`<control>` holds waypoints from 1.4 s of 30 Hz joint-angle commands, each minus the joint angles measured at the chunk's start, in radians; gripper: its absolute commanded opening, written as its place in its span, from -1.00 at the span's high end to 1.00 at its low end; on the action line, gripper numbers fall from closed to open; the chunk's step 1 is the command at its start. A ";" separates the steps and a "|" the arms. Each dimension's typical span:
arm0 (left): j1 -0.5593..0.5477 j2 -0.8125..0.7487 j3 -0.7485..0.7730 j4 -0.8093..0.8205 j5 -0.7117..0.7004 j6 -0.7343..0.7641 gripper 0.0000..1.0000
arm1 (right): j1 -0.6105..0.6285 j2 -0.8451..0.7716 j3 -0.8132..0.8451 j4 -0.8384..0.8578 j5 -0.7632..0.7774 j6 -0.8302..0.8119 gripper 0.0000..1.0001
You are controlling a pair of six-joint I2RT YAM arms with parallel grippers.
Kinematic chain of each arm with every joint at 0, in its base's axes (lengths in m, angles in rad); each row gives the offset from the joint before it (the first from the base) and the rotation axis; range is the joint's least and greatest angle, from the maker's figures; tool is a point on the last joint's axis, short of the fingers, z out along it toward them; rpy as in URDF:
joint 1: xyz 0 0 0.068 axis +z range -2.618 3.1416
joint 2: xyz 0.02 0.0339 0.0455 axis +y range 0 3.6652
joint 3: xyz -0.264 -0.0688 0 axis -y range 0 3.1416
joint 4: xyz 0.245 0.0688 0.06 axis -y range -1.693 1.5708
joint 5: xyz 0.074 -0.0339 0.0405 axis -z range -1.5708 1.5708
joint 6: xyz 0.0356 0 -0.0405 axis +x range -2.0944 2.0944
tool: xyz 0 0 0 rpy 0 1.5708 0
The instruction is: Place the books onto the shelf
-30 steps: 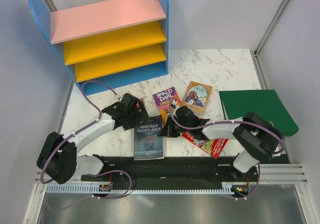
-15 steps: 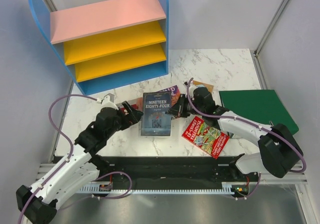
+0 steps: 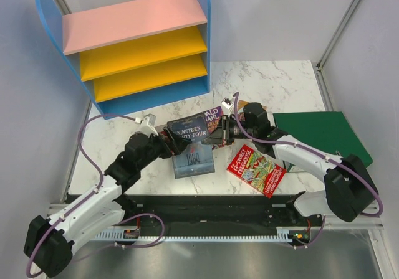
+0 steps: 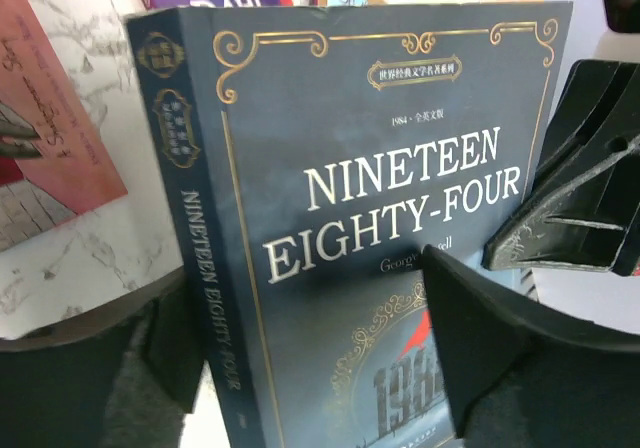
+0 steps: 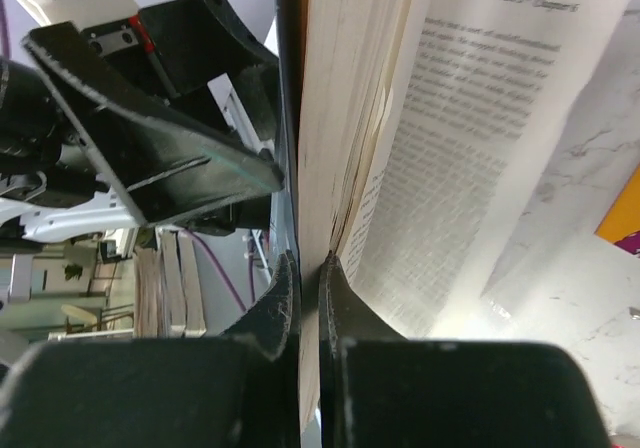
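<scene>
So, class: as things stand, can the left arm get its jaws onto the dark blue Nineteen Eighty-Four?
Likely yes. The left arm has its jaws open either side of Nineteen Eighty-Four, which the right arm holds raised by an edge in shut jaws; nothing stands between.

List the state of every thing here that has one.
Nineteen Eighty-Four, tipped up off the table, pages fanning open.
right gripper, jaws shut on that book's cover edge.
left gripper, jaws open, straddling the same book.
Treehouse book, lying flat, cover up.
Roald Dahl book, lying flat, partly hidden.
green binder, closed, lying flat.
shelf, upright, no books on it.
</scene>
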 commanded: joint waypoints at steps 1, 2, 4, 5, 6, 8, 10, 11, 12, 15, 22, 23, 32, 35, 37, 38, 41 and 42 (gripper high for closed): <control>0.001 -0.046 -0.021 0.143 0.033 0.036 -0.58 | 0.000 -0.059 0.050 0.163 -0.114 0.024 1.00; 0.001 -0.051 -0.027 0.150 0.040 0.029 -0.46 | 0.000 -0.057 0.043 0.185 -0.122 0.031 1.00; 0.001 -0.044 -0.028 0.162 0.051 0.007 -0.07 | 0.000 -0.041 0.038 0.205 -0.133 0.051 1.00; 0.001 -0.040 -0.026 0.177 0.063 -0.001 0.44 | 0.000 -0.034 0.032 0.225 -0.143 0.060 1.00; 0.001 -0.032 -0.023 0.176 0.060 -0.013 0.95 | 0.000 -0.028 0.029 0.240 -0.151 0.070 1.00; 0.001 -0.015 -0.014 0.186 0.068 -0.025 0.96 | 0.000 -0.011 0.020 0.260 -0.157 0.085 1.00; 0.001 0.002 0.000 0.188 0.082 -0.022 0.96 | -0.002 -0.005 0.021 0.237 -0.136 0.073 0.94; 0.001 0.005 0.015 0.188 0.089 -0.019 0.96 | 0.000 -0.005 0.029 0.155 -0.121 0.026 0.89; 0.001 0.006 0.023 0.188 0.090 -0.018 0.96 | -0.002 -0.008 0.035 0.107 -0.058 -0.004 0.60; 0.002 0.009 0.055 0.182 0.093 -0.013 0.96 | -0.010 -0.014 0.040 -0.036 0.040 -0.064 -0.32; 0.024 0.003 0.136 0.226 0.163 -0.045 0.96 | -0.072 -0.051 -0.074 0.034 0.071 -0.013 -0.81; 0.029 0.008 0.144 0.232 0.191 -0.047 0.96 | -0.080 -0.059 -0.084 0.065 0.056 -0.005 -0.81; 0.113 0.178 0.170 0.505 0.462 -0.154 0.96 | -0.191 -0.090 -0.250 0.453 -0.027 0.194 -0.96; 0.122 0.268 0.183 0.591 0.556 -0.185 0.96 | -0.195 -0.071 -0.288 0.586 -0.033 0.264 -0.96; 0.130 0.319 0.183 0.709 0.617 -0.233 0.96 | -0.195 -0.041 -0.305 0.683 -0.044 0.298 -0.96; 0.133 0.368 0.181 0.763 0.634 -0.252 0.96 | -0.195 -0.019 -0.310 0.715 -0.045 0.336 -0.97; 0.144 0.451 0.180 0.944 0.680 -0.333 0.96 | -0.197 0.015 -0.328 0.797 -0.056 0.378 -0.96; 0.154 0.469 0.187 1.003 0.688 -0.364 0.96 | -0.195 0.018 -0.338 0.806 -0.058 0.384 -0.96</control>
